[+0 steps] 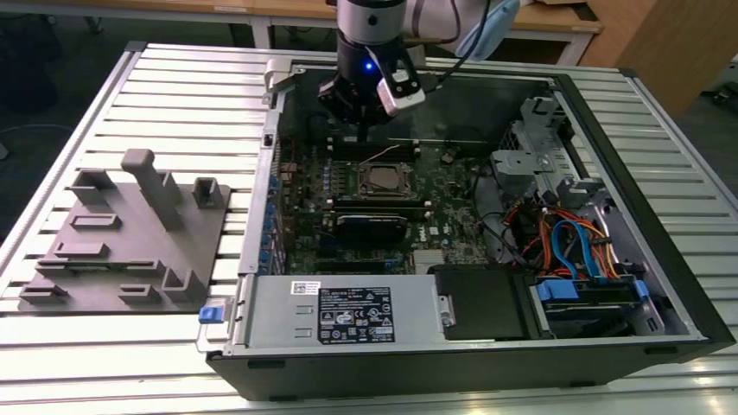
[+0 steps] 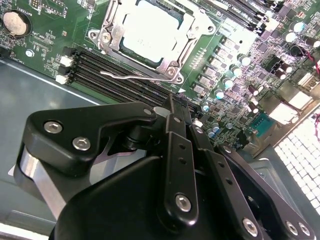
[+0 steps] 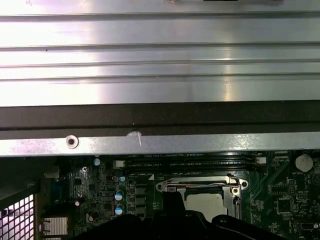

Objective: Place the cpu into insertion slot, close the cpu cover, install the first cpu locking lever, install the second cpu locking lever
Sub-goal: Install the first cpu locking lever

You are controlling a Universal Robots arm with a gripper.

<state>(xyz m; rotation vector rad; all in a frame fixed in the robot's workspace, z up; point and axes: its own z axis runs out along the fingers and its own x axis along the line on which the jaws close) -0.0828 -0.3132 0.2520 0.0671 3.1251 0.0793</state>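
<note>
The cpu (image 2: 150, 30) lies with its silver-grey top up in the insertion slot (image 1: 386, 180) on the green board. The cpu cover (image 2: 192, 31), a silver frame, lies flat around it. One thin wire locking lever (image 2: 125, 76) stands free beside the socket, over the black memory slots, and is not latched down. My gripper (image 1: 366, 143) hangs just above the board on the far side of the socket, close to that lever. Its black fingers (image 2: 172, 102) are shut together with nothing between them. The first wrist view shows the socket (image 3: 205, 192) past the gripper's dark tip (image 3: 174, 200).
The open computer case (image 1: 645, 173) rests on a slatted metal table. A grey fixture block (image 1: 127, 233) lies at the exterior view's left. A power supply (image 1: 346, 313) sits at the near edge. Coloured cables (image 1: 565, 242) and a drive cage fill the exterior view's right. The case wall (image 3: 160, 120) is close behind the gripper.
</note>
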